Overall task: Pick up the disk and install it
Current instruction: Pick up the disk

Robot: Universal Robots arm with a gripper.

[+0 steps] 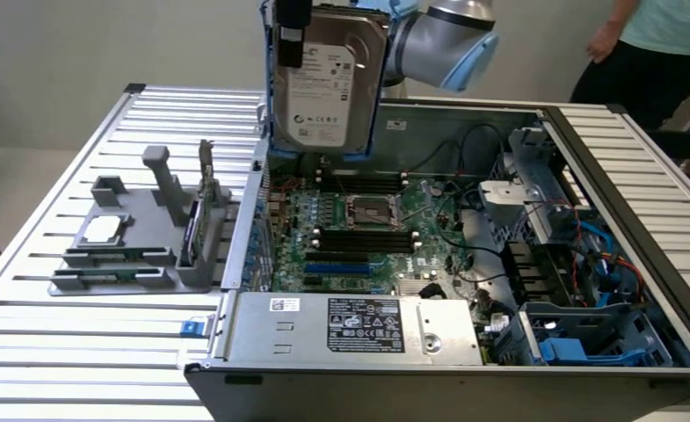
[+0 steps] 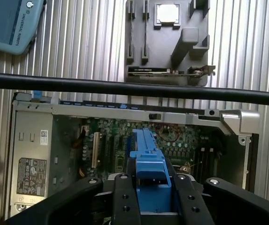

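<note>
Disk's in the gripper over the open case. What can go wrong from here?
1. The disk hangs upright in the gripper above the motherboard; a slip would drop it onto the board.
2. Loose cables crowd the blue drive bay and could snag.
3. A person stands close to the arm.

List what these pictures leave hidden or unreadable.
- Wrist view: the disk sits edge-on in the hand, so its label is hidden.
- Wrist view: a black cable hides a strip of table.
- Exterior view: the top edge cuts off the hand; the disk's label print is too small to read.
- Exterior view: the person is cut off by the top and right edges.
</note>
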